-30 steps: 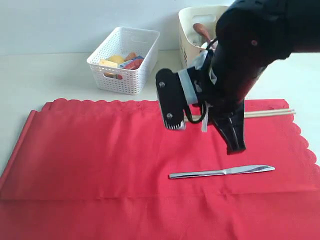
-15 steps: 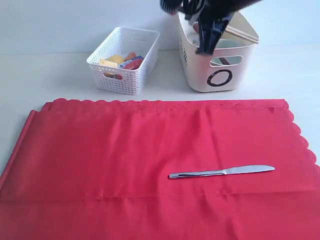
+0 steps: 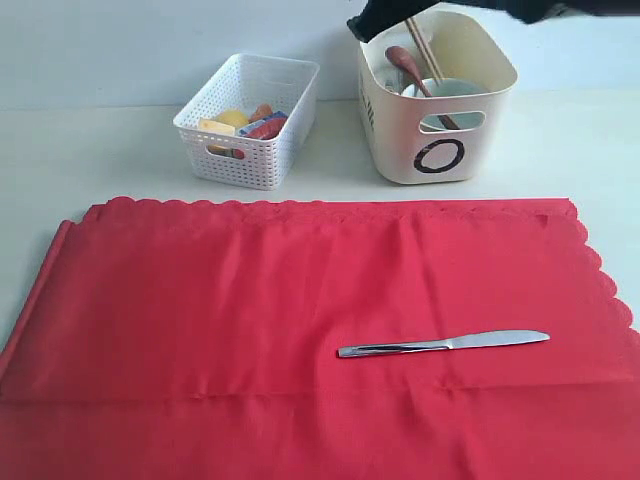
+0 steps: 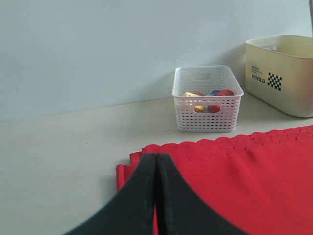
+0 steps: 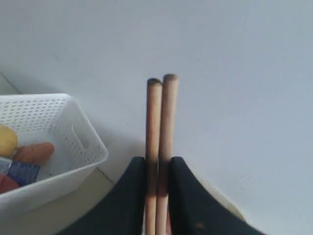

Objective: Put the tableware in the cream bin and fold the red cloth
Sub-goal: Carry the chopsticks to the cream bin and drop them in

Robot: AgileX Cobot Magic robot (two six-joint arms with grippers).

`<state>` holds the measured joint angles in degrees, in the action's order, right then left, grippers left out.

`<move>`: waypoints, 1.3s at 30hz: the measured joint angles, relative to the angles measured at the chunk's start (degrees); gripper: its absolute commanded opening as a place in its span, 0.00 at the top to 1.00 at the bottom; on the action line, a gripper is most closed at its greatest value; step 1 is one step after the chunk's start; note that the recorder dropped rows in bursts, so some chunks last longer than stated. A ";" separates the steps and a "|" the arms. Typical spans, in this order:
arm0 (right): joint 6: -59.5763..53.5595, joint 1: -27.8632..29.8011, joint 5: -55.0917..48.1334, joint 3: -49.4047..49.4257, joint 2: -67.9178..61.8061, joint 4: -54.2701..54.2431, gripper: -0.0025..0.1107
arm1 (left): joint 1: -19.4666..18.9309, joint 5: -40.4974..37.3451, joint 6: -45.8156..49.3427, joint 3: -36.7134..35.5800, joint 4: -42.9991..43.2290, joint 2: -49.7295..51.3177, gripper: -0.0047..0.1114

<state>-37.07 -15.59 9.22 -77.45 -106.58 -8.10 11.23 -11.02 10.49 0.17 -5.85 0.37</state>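
We see the red cloth [image 3: 250, 320] spread flat over the pale table [image 3: 90, 150], a plain fabric sheet with scalloped edges on its far and right sides and a few shallow creases. On it, right of the middle, lies the silver knife [image 3: 443, 344], slim and shiny, its blade pointing right and nothing near it. Behind the cloth stand two containers, close together but apart. The white perforated basket [image 3: 250, 130] is low, with walls of small holes, and holds yellow, orange and blue food pieces. To its right, the cream bin [image 3: 437, 140] is taller and smooth-walled, with a cut-out handle and a dark ring mark on its front. A pale bowl [image 3: 448, 90] and the brown-handled spoon [image 3: 412, 70] rest inside the bin, the spoon leaning across the bowl.

The right gripper [image 5: 157, 164] hangs above the bin's far left corner, at the top edge of the exterior view. Its dark jaws are nearly together and pinch the pair of light wooden chopsticks [image 5: 160, 127], two round sticks side by side. In the exterior view the chopsticks slant down into the bin beside the spoon; we cannot tell whether their tips touch anything inside.

The left gripper [image 4: 155, 159] has its black fingers pressed together with nothing between them. It hovers above the cloth's left corner.
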 measured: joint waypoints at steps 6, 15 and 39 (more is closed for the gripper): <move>-3.22 0.00 12.07 0.00 -5.32 -16.33 0.98 | 0.00 0.00 0.00 0.00 0.00 0.00 0.95; -11.38 0.07 15.17 0.00 -5.60 -29.75 0.77 | 0.00 0.00 0.00 0.00 0.00 0.00 0.95; -13.76 0.07 17.17 0.00 -1.44 -38.42 0.39 | 0.00 0.00 0.00 0.00 0.00 0.00 0.95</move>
<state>-50.83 -15.51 26.39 -77.45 -108.02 -46.52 11.23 -11.02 10.49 0.17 -5.85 0.37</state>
